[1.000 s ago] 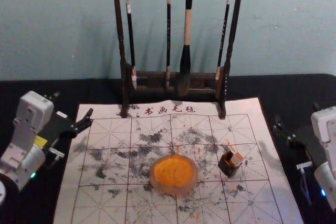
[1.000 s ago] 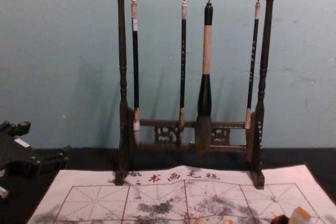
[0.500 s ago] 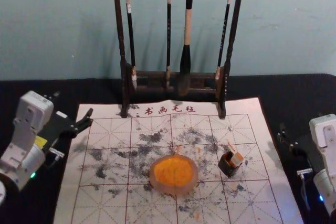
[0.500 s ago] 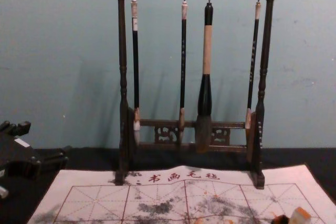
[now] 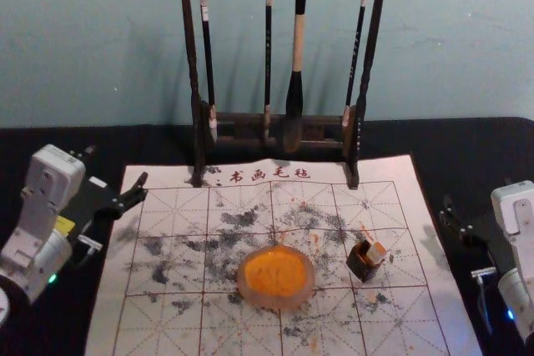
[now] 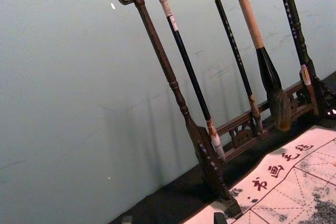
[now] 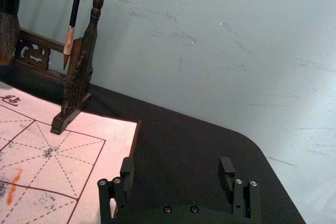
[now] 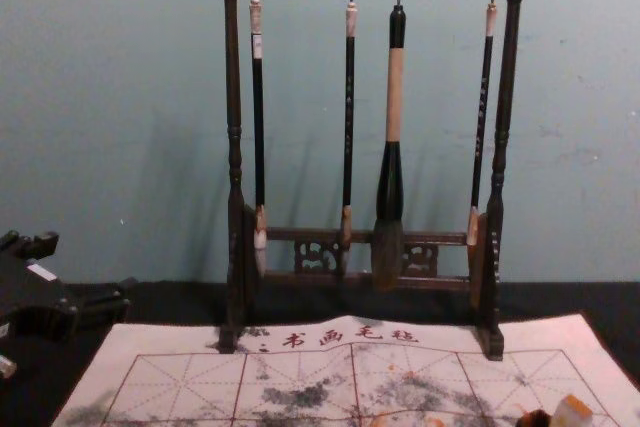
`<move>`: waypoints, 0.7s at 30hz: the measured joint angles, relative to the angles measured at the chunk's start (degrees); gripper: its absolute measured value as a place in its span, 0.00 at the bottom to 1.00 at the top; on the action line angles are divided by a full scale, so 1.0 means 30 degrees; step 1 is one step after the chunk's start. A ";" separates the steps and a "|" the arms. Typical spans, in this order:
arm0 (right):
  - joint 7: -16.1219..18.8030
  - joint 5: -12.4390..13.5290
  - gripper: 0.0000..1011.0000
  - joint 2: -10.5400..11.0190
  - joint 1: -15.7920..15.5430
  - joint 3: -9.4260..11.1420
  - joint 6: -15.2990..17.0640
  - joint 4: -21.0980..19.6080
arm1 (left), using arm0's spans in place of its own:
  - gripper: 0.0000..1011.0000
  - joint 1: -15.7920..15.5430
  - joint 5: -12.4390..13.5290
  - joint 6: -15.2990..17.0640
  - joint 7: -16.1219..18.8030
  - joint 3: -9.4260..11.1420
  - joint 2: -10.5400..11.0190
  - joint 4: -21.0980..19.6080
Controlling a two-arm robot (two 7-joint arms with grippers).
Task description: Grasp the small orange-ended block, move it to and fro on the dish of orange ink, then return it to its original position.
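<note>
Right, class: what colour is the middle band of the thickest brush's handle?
The band is light tan, clearest in the chest view.

My left arm (image 5: 25, 243) pokes in at the left side of the head view, with a little green light (image 5: 52, 278) on. My left pincer (image 5: 117, 166) points away from me, its two fingers spread apart. My right arm (image 5: 519, 223) is at the right side, glowing blue, and my right pincer (image 5: 455, 219) is wide apart too.
</note>
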 joint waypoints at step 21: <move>0.0029 0.0028 0.99 0.0028 -0.0007 -0.0014 -0.0023 -0.0042 | 0.99 -0.0002 -0.0001 0.0000 0.0000 0.0000 0.0000 -0.0001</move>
